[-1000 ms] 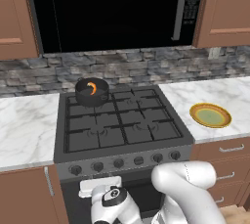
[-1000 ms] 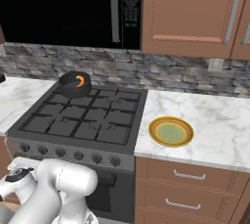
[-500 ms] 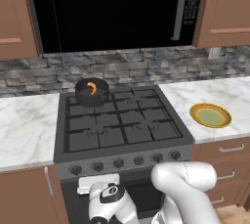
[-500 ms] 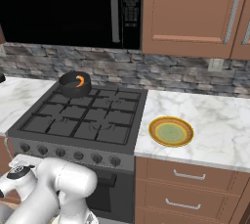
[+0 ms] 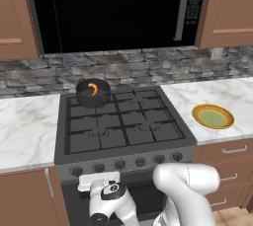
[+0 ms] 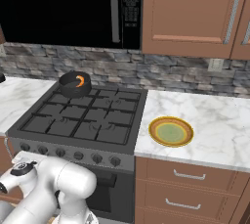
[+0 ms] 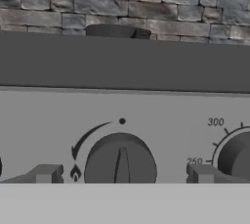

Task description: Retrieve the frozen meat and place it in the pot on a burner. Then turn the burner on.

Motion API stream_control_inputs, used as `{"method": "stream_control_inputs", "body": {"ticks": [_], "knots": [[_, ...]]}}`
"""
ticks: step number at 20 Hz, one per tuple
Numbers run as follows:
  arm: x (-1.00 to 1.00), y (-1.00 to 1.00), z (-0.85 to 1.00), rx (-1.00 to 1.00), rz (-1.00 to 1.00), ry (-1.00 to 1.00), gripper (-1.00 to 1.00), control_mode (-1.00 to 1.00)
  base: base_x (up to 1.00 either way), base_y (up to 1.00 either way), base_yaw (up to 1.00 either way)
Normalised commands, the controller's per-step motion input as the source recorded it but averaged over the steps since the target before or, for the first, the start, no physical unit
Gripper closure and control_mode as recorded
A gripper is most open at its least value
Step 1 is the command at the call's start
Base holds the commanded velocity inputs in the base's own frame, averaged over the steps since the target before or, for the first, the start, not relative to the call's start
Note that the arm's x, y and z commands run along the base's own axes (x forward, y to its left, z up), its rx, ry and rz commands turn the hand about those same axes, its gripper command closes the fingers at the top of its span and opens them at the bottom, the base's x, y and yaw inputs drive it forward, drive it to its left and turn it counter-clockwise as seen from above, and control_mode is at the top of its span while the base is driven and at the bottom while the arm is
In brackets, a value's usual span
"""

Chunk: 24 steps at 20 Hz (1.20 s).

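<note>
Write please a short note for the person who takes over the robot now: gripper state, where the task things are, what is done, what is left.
Gripper: open, holding nothing, facing a stove knob on the front panel, one finger tip on each side of it.
Frozen meat: lying in the pot.
Pot: on the back-left burner of the stove.
Done: meat retrieved and placed in the pot.
Left: grip the knob and turn the burner on. I cannot tell which burner this knob controls.

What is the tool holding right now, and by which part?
Nothing. The tool is open, its fingertips either side of a stove knob without gripping it. The frozen meat lies in the pot.
</note>
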Motion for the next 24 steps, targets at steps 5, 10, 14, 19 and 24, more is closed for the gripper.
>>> {"method": "stream_control_inputs", "body": {"ticks": [5, 10, 14, 19, 24], "knots": [[0.01, 0.04, -0.13, 0.0, 0.0, -0.03, -1.0, -1.0, 0.0, 0.0, 0.0], [0.01, 0.0, -0.15, 0.0, 0.0, 0.0, -1.0, -1.0, 0.0, 0.0, 0.0], [0.04, 0.0, -0.12, 0.0, 0.0, 0.0, -1.0, -1.0, 0.0, 0.0, 0.0], [0.05, 0.0, -0.1, 0.0, 0.0, 0.0, -1.0, -1.0, 0.0, 0.0, 0.0], [0.06, 0.0, -0.09, 0.0, 0.0, 0.0, -1.0, -1.0, 0.0, 0.0, 0.0]]}}
